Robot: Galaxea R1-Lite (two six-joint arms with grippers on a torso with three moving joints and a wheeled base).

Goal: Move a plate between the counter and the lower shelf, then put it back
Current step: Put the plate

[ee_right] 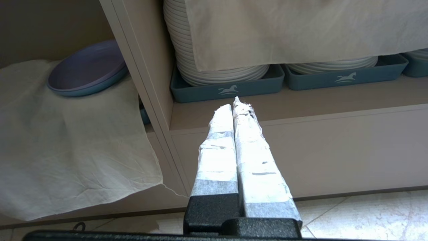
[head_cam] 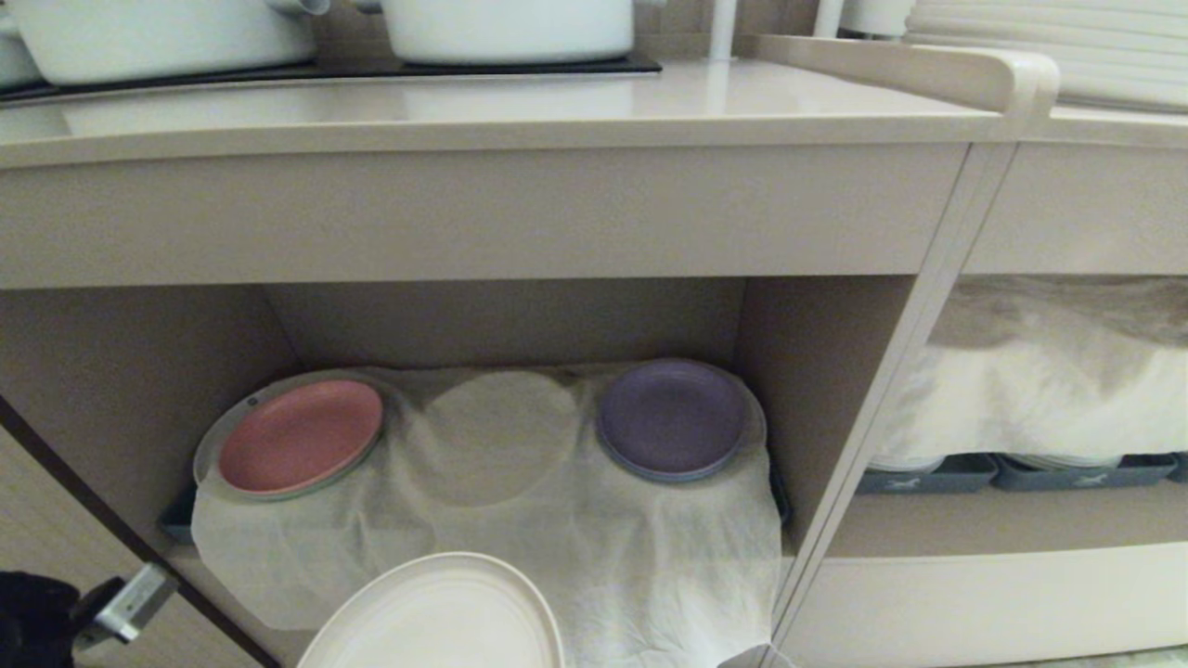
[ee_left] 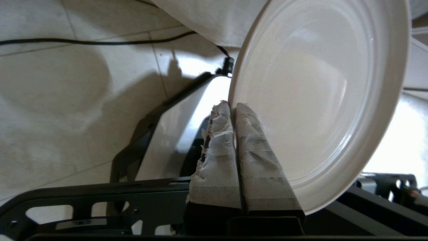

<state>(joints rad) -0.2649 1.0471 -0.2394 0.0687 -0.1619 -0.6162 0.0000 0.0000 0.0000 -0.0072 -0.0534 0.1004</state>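
Left wrist view shows our left gripper (ee_left: 233, 106) pinched tight on the plate (ee_left: 321, 97) rim, carrying it edgewise below the lower shelf (head_cam: 130, 371) opening; right gripper (ee_right: 235, 103) closed, empty

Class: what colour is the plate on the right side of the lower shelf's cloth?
Purple, resting on a bluish plate; clearest in the head view.

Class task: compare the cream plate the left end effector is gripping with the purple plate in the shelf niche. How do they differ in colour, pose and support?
Colour: the cream plate is pale beige; the purple plate is violet.
Support: the cream plate is pinched at its rim by the left end effector; the purple plate rests on the white cloth.
Pose: the cream plate hangs tilted in front of the shelf; the purple plate lies flat inside.
Both are round with low rims.
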